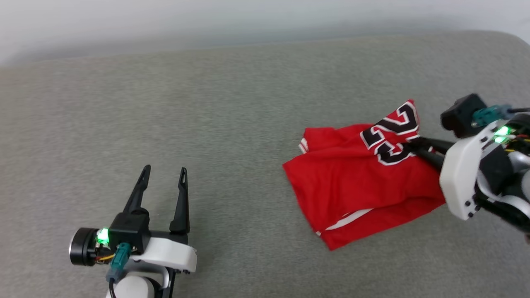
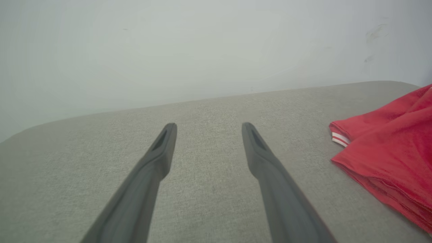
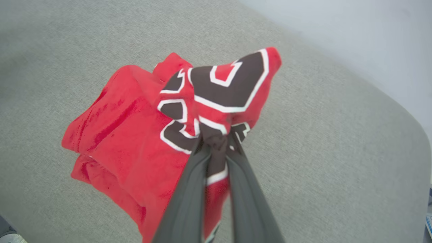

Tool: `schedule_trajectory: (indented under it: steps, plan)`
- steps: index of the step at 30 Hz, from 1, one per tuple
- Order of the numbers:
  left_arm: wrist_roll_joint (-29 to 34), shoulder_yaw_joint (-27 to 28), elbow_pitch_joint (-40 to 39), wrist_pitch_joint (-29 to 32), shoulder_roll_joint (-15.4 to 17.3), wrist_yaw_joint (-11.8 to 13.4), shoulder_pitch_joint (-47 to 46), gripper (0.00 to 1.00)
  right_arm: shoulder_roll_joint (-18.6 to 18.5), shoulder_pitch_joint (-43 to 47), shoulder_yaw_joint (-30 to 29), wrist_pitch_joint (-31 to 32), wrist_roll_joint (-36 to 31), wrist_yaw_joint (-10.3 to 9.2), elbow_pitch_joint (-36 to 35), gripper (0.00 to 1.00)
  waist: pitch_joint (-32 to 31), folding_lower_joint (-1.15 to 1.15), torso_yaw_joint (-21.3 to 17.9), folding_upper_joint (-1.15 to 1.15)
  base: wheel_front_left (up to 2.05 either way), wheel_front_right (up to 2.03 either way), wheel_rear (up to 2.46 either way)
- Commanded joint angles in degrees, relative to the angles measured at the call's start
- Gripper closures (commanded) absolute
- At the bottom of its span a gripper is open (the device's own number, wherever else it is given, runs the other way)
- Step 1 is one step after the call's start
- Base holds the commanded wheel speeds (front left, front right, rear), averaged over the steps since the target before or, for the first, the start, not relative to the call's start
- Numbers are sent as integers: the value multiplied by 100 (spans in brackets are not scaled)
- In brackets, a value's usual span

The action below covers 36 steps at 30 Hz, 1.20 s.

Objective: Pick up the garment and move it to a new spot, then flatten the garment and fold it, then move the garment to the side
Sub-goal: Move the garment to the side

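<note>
- My right gripper was clamped on a bunched fold of the garment, at its black number print.
- The rest lay crumpled beyond my fingertips on the grey cushion.
- My left gripper stood with its fingers apart, the garment well off to its right.

The garment lies on the cushion, right of centre; the left gripper sits well apart, leftward.

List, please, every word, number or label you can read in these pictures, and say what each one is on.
"23": large black digits outlined in white on the red shirt, turned sideways and creased where the right tool pinches the fabric, so the reading is likely, not certain.
No other text can be read; no brand or neck label is legible.
</note>
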Motion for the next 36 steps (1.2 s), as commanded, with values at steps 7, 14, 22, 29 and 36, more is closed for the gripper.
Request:
schedule_trajectory:
  steps: [7, 14, 22, 29, 36]
  plan:
    - [126, 44, -214, -11, 174, -37, -293, 0, -440, -244, -446, -224, -84, -8, 298, 100, 705, 0, -744, 0, 0, 0, 0]
    - [163, 87, -357, -11, 366, -86, -562, 0, -807, -414, -1170, -296, -450, -8, 1024, 100, 1203, 0, -856, 0, 0, 0, 0]
    - [235, 14, -628, -11, 462, -28, -835, 0, -1044, -566, -2471, -489, -1000, -9, 2209, 100, 1835, 0, -786, 0, 0, 0, 0]
    - [225, -65, -687, -11, 451, -13, -990, 0, -860, -635, -3308, -500, -1391, -8, 2749, 100, 2029, 0, -648, 0, 0, 0, 0]
    - [163, -71, -635, -11, 398, 77, -888, 0, -436, -544, -3937, -657, -1956, -8, 2924, 0, 1802, 0, -525, 0, 0, 0, 0]
